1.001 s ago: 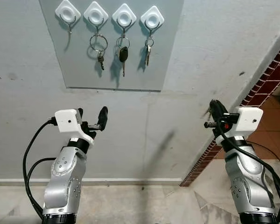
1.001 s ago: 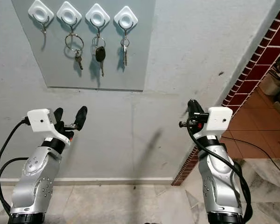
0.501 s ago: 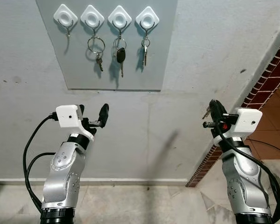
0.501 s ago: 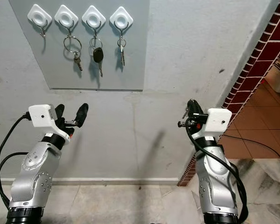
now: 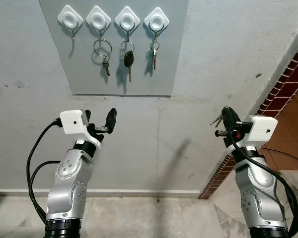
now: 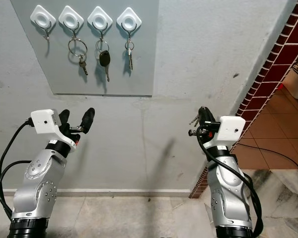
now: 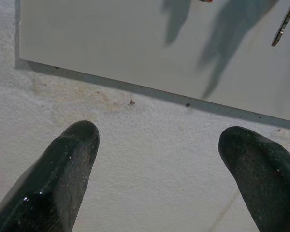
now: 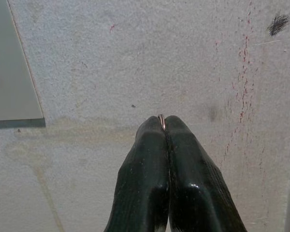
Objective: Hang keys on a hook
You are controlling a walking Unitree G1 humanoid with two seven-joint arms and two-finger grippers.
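The right claw (image 5: pixel 223 115) has its two long black fingers (image 8: pixel 150 164) pressed tight together, and it pinches a small bunch of silver metal keys (image 5: pixel 217 120). The keys stick out from the side of the claw that faces the other arm, close to the fingertips. In the right wrist view a thin bit of shiny ring (image 8: pixel 161 121) peeks out between the fingertips. Right in front of this claw is the rough grey concrete wall (image 5: pixel 228 54) (it has small dark spots and a few reddish streaks).

The left claw (image 5: pixel 100 120) is spread wide apart and holds nothing. It is up at about the same height as the right claw, well apart from it.

Above the left claw, and up and across from the right claw, a flat pale grey board (image 5: pixel 114 74) is fixed on the wall. Its bottom edge is near the left claw's fingertips (image 7: pixel 75 145). Along the top of the board sit four white diamond-shaped hooks in a row. The hook furthest from the right claw (image 5: pixel 70 17) has nothing on it. The next hook (image 5: pixel 98 19) carries a big ring with a small key (image 5: pixel 104 52). The third hook (image 5: pixel 127 19) carries a key with a black head (image 5: pixel 128 60). The hook nearest the right claw (image 5: pixel 156 19) carries small silver keys (image 5: pixel 154 53).

Past the right claw, on its outer side, runs a dark red brick wall edge (image 5: pixel 283 84).
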